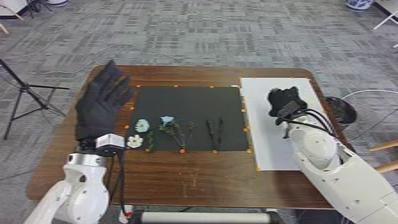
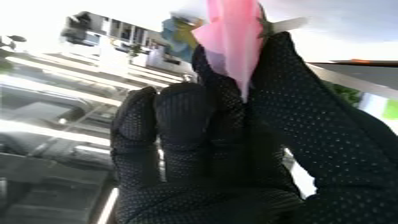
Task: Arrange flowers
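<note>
Pinching probably a pink flower [image 2: 229, 37], right hand [image 1: 286, 100] over white sheet [image 1: 274, 155].

There is one table [image 1: 191, 185], with one black mat [image 1: 191, 97] in its middle and one white sheet [image 1: 271, 162] on the right. At the mat's left edge are two pale flower heads [image 1: 142, 125], one nearer than the other. One blue flower [image 1: 167, 120] lies just right of them. Farther right are two dark stems [image 1: 210, 132]; the green sprigs [image 1: 175, 134] overlap too much to count. The right wrist view has one pink piece [image 2: 229, 37]. Beyond the table's left side stands one tripod [image 1: 27, 86].
</note>
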`<control>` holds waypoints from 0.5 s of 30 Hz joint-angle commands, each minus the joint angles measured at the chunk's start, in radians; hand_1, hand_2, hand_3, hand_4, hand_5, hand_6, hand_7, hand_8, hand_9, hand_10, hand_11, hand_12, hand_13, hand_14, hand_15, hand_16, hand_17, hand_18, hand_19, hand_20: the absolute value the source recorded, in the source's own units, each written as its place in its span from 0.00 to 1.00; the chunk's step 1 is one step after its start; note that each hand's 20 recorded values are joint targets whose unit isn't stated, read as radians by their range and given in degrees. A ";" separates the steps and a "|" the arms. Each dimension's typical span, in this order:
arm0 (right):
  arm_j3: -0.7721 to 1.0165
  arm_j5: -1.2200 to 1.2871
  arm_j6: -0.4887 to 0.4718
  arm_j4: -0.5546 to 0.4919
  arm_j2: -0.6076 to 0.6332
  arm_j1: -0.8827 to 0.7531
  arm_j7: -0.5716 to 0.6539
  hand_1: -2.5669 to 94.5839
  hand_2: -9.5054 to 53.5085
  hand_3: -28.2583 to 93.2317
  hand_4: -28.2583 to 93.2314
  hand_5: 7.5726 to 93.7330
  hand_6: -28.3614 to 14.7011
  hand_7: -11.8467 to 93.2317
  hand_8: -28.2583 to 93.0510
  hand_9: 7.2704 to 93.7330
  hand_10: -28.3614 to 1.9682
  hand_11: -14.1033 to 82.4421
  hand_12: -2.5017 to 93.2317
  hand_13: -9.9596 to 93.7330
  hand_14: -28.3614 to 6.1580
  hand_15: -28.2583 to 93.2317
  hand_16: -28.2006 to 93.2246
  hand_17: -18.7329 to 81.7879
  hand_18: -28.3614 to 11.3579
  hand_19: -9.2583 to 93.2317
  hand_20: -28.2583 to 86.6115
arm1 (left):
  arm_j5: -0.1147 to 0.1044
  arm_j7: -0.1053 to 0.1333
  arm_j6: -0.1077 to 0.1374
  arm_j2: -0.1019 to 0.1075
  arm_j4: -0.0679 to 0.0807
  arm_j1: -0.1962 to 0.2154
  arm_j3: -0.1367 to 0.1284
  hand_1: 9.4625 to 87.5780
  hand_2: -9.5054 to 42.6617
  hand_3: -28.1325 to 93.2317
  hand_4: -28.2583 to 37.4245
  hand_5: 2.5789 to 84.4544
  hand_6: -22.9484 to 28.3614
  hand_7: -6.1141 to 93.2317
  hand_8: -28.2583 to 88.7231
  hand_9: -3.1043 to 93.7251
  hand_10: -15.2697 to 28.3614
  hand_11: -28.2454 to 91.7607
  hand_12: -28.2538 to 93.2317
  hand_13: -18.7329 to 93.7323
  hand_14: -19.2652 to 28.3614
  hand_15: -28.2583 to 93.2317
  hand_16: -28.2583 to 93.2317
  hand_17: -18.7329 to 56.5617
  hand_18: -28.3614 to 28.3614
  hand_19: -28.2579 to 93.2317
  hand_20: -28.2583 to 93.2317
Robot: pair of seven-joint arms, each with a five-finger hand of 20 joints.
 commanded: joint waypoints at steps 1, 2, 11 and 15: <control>-0.021 0.047 0.106 -0.060 0.008 0.000 -0.032 0.53 0.00 0.93 0.01 0.69 0.69 0.65 0.27 0.82 0.79 0.50 0.59 0.74 0.67 0.82 0.59 0.49 0.24 0.90 0.68 | 0.003 -0.009 0.010 -0.010 -0.006 0.048 -0.007 0.19 0.18 0.78 0.00 0.30 0.49 0.25 0.15 0.27 0.60 0.34 0.37 0.34 0.68 0.35 0.29 0.08 0.85 0.58 0.30; -0.034 0.054 0.108 -0.075 -0.002 0.013 -0.042 0.53 0.00 0.93 0.01 0.69 0.69 0.65 0.27 0.82 0.78 0.50 0.59 0.74 0.67 0.82 0.59 0.49 0.24 0.90 0.68 | -0.002 -0.012 0.016 -0.009 -0.008 0.061 -0.013 0.19 0.18 0.78 0.00 0.30 0.49 0.25 0.15 0.27 0.60 0.34 0.37 0.34 0.68 0.35 0.29 0.08 0.85 0.58 0.30; -0.248 0.102 0.150 -0.087 -0.199 0.200 -0.112 0.54 0.00 0.93 0.00 0.69 0.68 0.64 0.27 0.83 0.79 0.46 0.60 0.74 0.69 0.81 0.60 0.49 0.25 0.89 0.68 | -0.015 -0.049 0.052 0.028 -0.009 0.120 -0.059 0.19 0.18 0.78 0.00 0.30 0.49 0.25 0.15 0.27 0.60 0.34 0.37 0.34 0.68 0.35 0.29 0.08 0.85 0.58 0.30; -0.306 0.086 0.137 -0.060 -0.278 0.227 -0.134 0.55 0.00 0.92 0.00 0.69 0.68 0.64 0.25 0.83 0.80 0.45 0.60 0.74 0.72 0.79 0.61 0.48 0.26 0.89 0.68 | -0.013 -0.043 0.045 0.033 -0.004 0.109 -0.061 0.19 0.18 0.78 0.00 0.30 0.49 0.25 0.15 0.27 0.60 0.34 0.37 0.34 0.68 0.35 0.29 0.08 0.85 0.58 0.30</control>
